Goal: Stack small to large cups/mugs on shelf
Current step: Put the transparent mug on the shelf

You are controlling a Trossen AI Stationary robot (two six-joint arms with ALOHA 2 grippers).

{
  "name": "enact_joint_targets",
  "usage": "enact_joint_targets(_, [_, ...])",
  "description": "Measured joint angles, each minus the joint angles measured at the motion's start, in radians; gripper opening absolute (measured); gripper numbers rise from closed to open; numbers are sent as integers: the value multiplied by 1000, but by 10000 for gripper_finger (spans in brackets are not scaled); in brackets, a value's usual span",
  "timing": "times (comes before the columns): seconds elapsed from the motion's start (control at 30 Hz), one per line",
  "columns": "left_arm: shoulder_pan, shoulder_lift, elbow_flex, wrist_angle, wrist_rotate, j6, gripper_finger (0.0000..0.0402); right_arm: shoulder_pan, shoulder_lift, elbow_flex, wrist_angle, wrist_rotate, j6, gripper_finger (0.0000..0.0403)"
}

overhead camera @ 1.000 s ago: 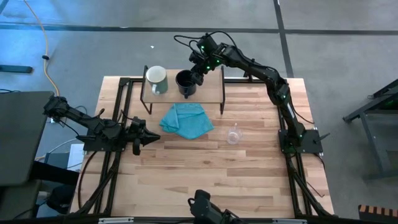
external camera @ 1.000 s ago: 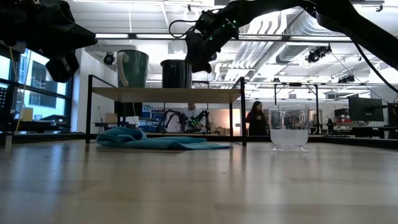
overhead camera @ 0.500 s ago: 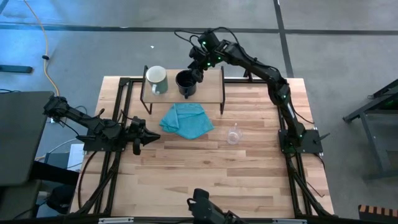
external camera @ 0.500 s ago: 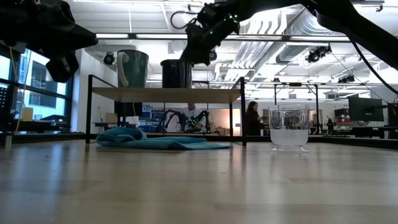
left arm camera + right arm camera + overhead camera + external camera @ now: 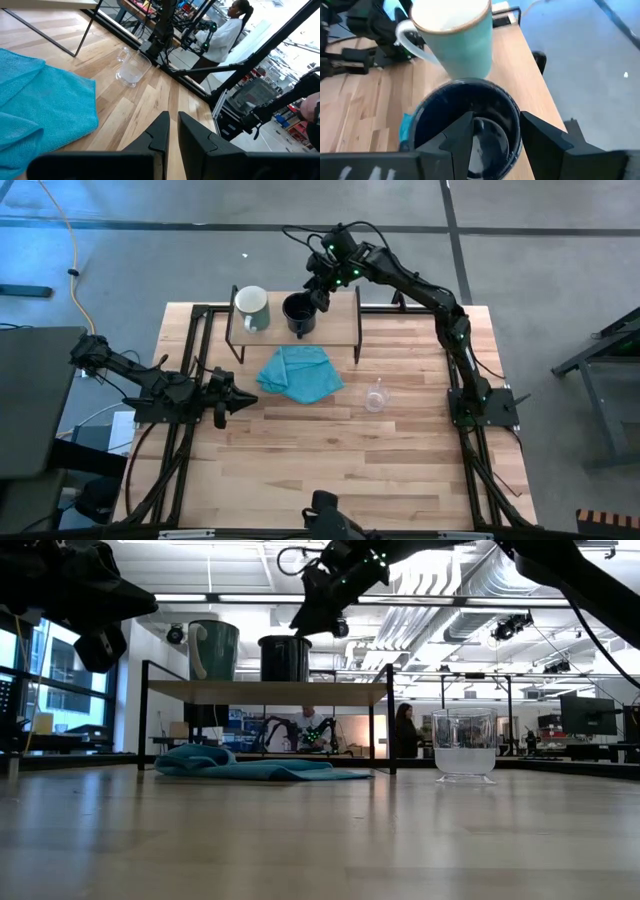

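On the wooden tabletop the small clear glass cup (image 5: 375, 396) stands alone near the crumpled teal cloth (image 5: 299, 373), while the left gripper (image 5: 243, 402) waits clenched, holding nothing, at the table's left side. Farther back, the low light-wood shelf on black legs (image 5: 343, 328) carries the pale green handled mug (image 5: 252, 308) and the black mug (image 5: 298, 314) side by side. The right gripper (image 5: 318, 297) hangs just above the black mug's rim, fingers (image 5: 454, 135) parted and grasping nothing.

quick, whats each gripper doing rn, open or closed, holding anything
Left gripper: closed, holding nothing, at the table's left side.
Right gripper: open, holding nothing, just above the black mug on the shelf.
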Motion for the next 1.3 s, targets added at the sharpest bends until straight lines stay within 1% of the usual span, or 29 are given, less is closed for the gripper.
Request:
enact_joint_targets(0.13, [0, 0, 0, 0, 0, 0, 26, 9, -39, 0, -11, 0, -5, 154])
enact_joint_targets(0.37, [0, 0, 0, 0, 0, 2, 26, 28, -133, 0, -98, 4, -24, 154])
enact_joint_targets(0.67, [0, 0, 0, -1, 0, 3, 26, 49, -235, 0, -292, 9, -50, 154])
enact_joint_targets(1.03, [0, 0, 0, -1, 0, 3, 26, 75, -281, -1, -447, 8, -58, 154])
enact_joint_targets(1.3, [0, 0, 0, 0, 9, 3, 26, 75, -301, -1, -661, 9, -62, 154])
